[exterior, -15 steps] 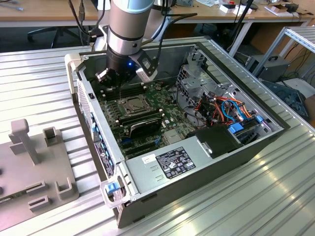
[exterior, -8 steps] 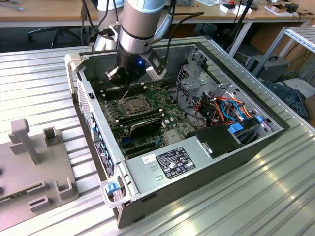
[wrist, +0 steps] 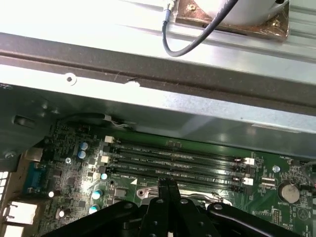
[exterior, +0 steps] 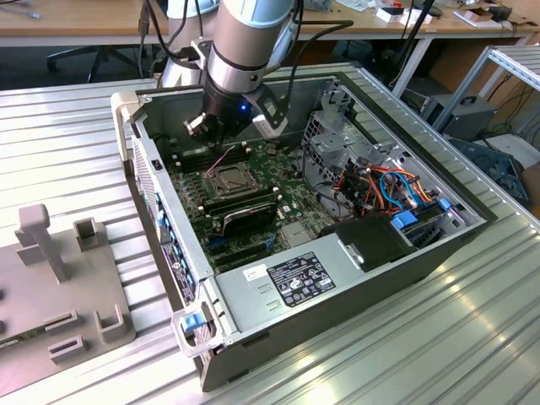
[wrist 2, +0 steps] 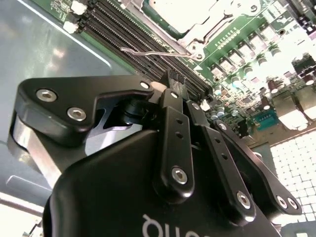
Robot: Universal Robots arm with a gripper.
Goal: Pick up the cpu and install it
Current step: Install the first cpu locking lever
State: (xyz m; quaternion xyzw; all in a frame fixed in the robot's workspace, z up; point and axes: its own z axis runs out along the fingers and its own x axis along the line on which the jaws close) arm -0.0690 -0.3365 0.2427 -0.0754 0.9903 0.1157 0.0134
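Item: cpu (exterior: 229, 177), small thin square chip with a dull silvery face; I see it lying in the socket frame (exterior: 228, 180) near the middle of the green motherboard (exterior: 278, 207) in the exterior view, and in the second wrist view its pale face (wrist 2: 181, 11) sits inside the metal frame beside the wire latch lever (wrist 2: 148, 51); whether it is fully seated I cannot tell. Handling, by my judgement: light, stiff, fragile on its underside, slick on top; I would take it by two opposite edges, never the faces. Gripper (exterior: 221, 128): hanging just above the memory slots (wrist: 173, 160) beside the socket; fingers (wrist 2: 174, 98) pressed together in both wrist views, closed on nothing that I can see. Housing: open computer case (exterior: 405, 253) on a ribbed metal table (exterior: 472, 337).
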